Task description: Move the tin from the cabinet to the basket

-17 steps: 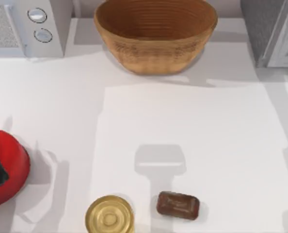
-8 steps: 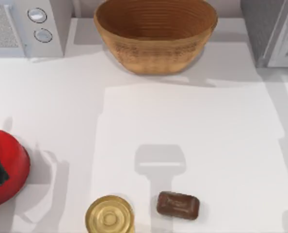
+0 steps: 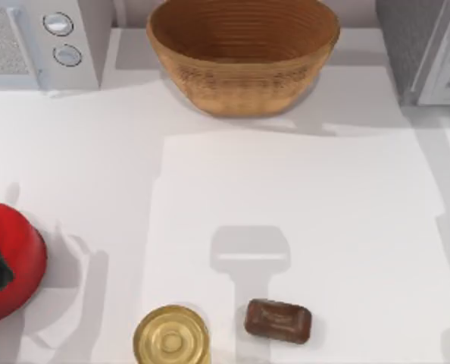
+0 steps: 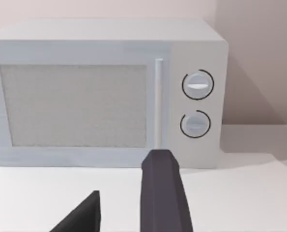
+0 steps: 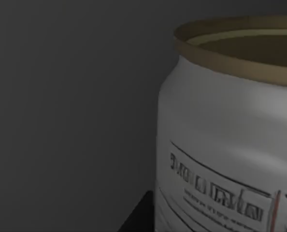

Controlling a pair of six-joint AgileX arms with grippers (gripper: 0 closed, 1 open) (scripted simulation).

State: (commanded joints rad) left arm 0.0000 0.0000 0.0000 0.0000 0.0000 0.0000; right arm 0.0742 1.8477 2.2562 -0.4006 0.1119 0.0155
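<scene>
The tin (image 5: 230, 145), silver-white with small print and a tan rim, stands upright against the dark inner wall of the cabinet (image 3: 410, 45), which is at the table's back right. It sits very close in the right wrist view, where a dark edge of my right gripper (image 5: 139, 218) shows beside its base. The wicker basket (image 3: 244, 57) sits at the back centre, with nothing in it. My left gripper (image 4: 126, 212) is parked at the left, open with nothing between its fingers, facing the white appliance.
A white appliance (image 3: 43, 42) with two round knobs stands at the back left. A red rounded object (image 3: 13, 265) sits at the left edge. A squat gold tin (image 3: 170, 337) and a brown block (image 3: 278, 321) lie near the front edge.
</scene>
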